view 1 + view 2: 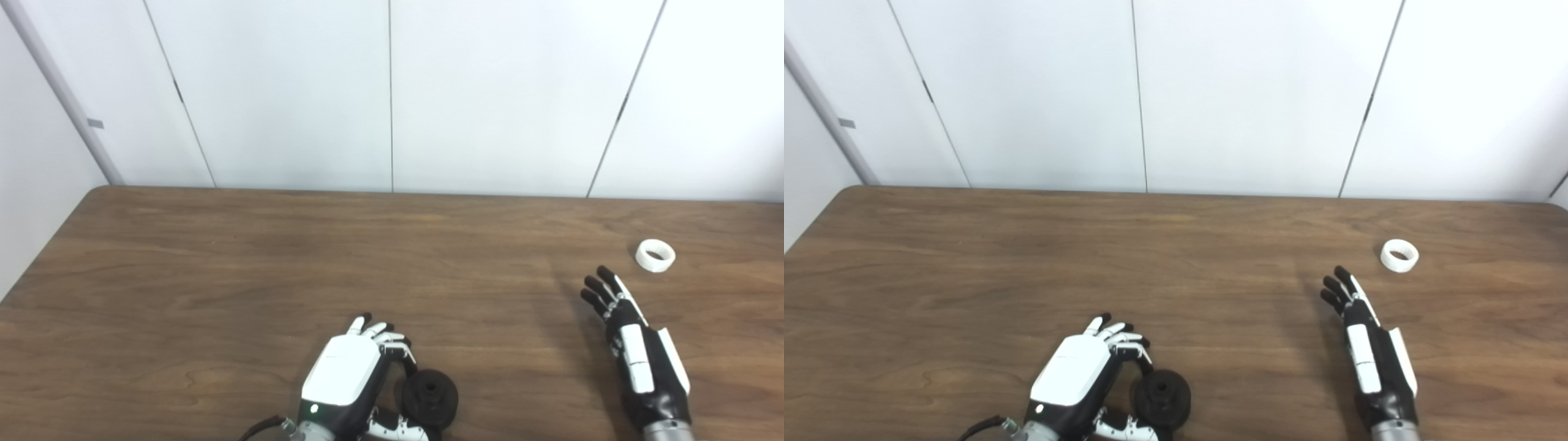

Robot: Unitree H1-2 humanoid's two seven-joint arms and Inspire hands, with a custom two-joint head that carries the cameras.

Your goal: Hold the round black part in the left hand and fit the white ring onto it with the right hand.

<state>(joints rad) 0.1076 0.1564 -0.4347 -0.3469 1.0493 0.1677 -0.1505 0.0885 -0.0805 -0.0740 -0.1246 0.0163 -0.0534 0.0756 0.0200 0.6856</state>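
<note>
The left hand [346, 380] is seen at the six o'clock edge of the table [245, 257], its fingers [392, 343] curled around the round black part [430, 397] from the nine o'clock side and its thumb reaching under the part; the part appears to be grasped, though whether it has been lifted off the wood cannot be told. The right hand [637, 349] is held flat and released at about four o'clock, fingers apart and pointing towards twelve o'clock, with nothing in it. The white ring [655, 255] lies on the table just beyond those fingertips, at about two o'clock from them, near but not touched. The step in hand is judged to be the reach for the ring, the holding of the black part being already largely settled. A short advance towards two o'clock would be called for next, followed by a pinch on the ring's thin wall. The left thumb and wrist are cut off by the bottom edge, the contact under the black part is hidden, and the centre of the part is too small to be made out.
</note>
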